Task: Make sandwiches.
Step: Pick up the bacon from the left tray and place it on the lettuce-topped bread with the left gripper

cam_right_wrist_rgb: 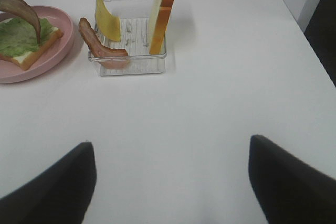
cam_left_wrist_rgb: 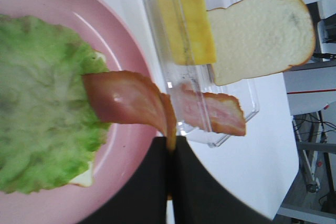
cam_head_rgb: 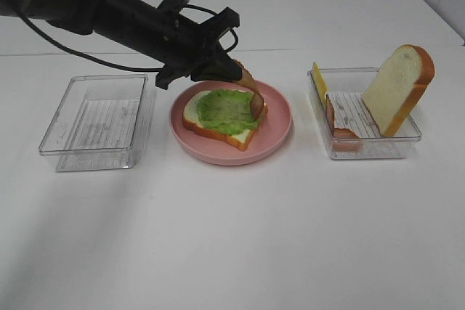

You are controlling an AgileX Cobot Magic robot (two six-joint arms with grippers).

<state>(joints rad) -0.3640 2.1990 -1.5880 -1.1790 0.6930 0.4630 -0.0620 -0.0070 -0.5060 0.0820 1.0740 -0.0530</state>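
Sitting well off to the left of the left fingers (cam_head_rgb: 231,70): a see-through box (cam_head_rgb: 102,121) with nothing in it.

Pressing the left fingers tight together and pinching the top end of a bacon strip (cam_head_rgb: 254,96). Hanging the strip down just under those fingers, with its low end reaching the lettuce leaf (cam_head_rgb: 225,107) and looking like it is touching there. Lying right below the fingers too: the leaf on a bread slice (cam_head_rgb: 218,134), and the bread on a pink plate (cam_head_rgb: 280,117).

Standing off to the right of the left fingers: a second box (cam_head_rgb: 363,152). Leaning inside it, a yellow cheese slice (cam_head_rgb: 319,81), the other bacon strip (cam_head_rgb: 341,132) and the other bread slice (cam_head_rgb: 399,85), tall and tipped against the far wall.

Spreading the right fingers (cam_right_wrist_rgb: 58,182) wide apart and holding nothing. Hanging them over the bare white surface (cam_right_wrist_rgb: 173,129), with the second box well ahead of them.

Looking like the bacon step: putting the strip on top of the lettuce. Most likely needing next: going down a little, tipping the strip so it lies flat on the leaf, then letting go. Taking care here, since the strip is hanging near the edge of the bread and may slide off onto the plate. After that, probably picking up more food from the second box, with the other bread slice going on last.
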